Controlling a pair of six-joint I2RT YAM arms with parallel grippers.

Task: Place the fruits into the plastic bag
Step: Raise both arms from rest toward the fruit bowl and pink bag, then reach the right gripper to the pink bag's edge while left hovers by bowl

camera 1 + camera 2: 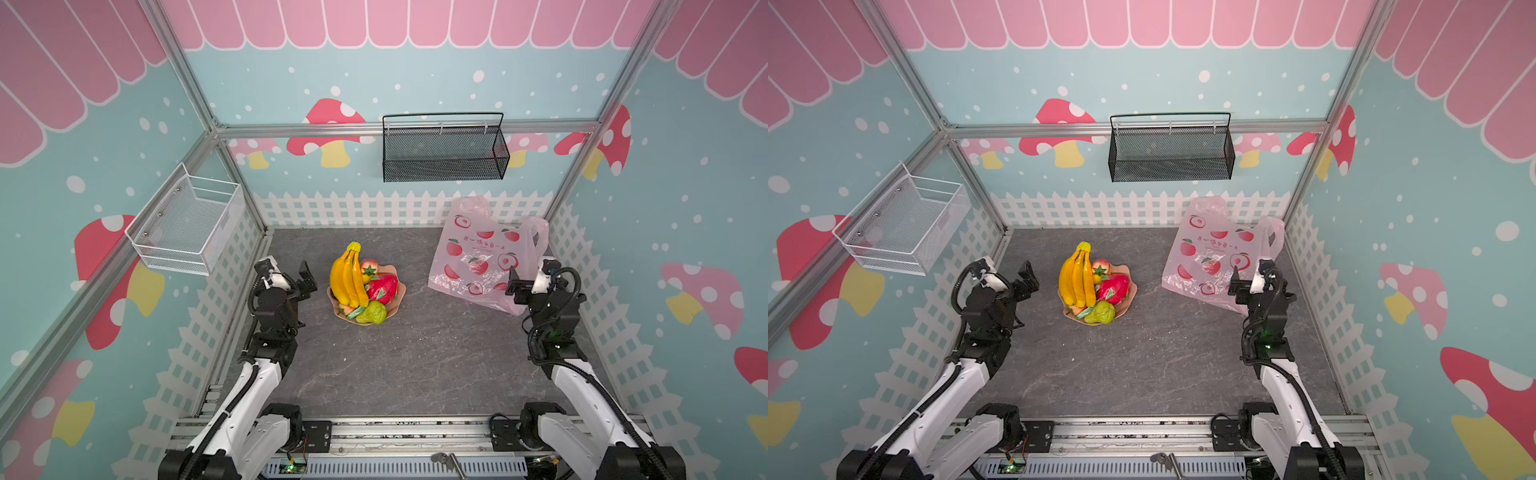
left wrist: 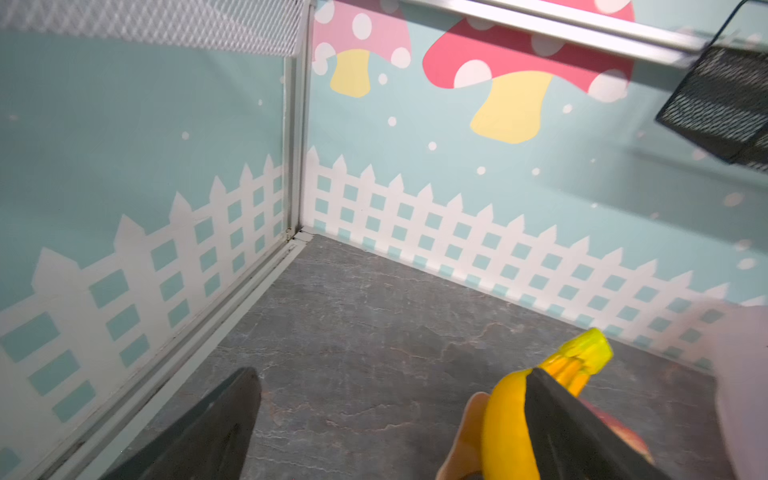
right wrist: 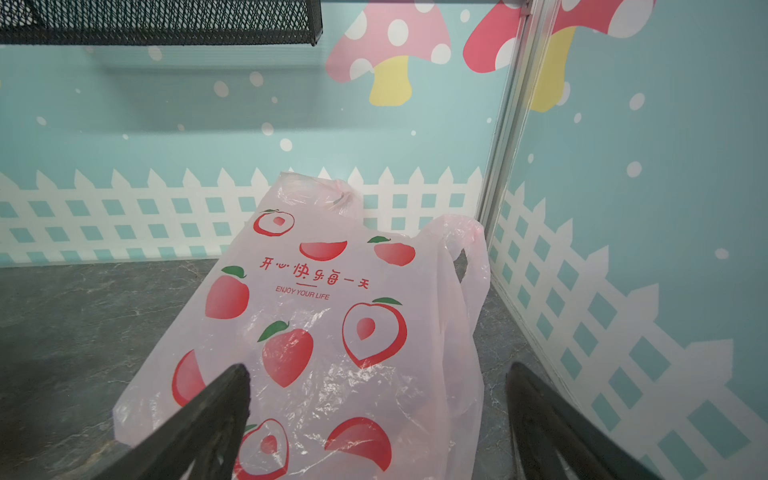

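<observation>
The fruits lie heaped on a tan wavy dish (image 1: 400, 291) mid-table in both top views: a yellow banana bunch (image 1: 348, 276) (image 1: 1076, 276), a red dragon fruit (image 1: 382, 288) (image 1: 1113, 288), a yellow-green pear (image 1: 371, 312) and a peach (image 1: 369, 264). The pale pink plastic bag (image 1: 478, 253) (image 1: 1212, 253) (image 3: 332, 316) lies flat at the back right, handles toward the corner. My left gripper (image 1: 308, 279) (image 2: 392, 374) is open just left of the dish, with the banana bunch (image 2: 507, 415) beside one finger. My right gripper (image 1: 515, 286) (image 3: 380, 370) hangs open above the bag's near edge, holding nothing.
A white mesh basket (image 1: 187, 224) hangs on the left wall and a black mesh basket (image 1: 444, 149) on the back wall. Fence-printed walls close three sides. A metal rail (image 1: 415, 432) carrying both arm bases runs along the front edge.
</observation>
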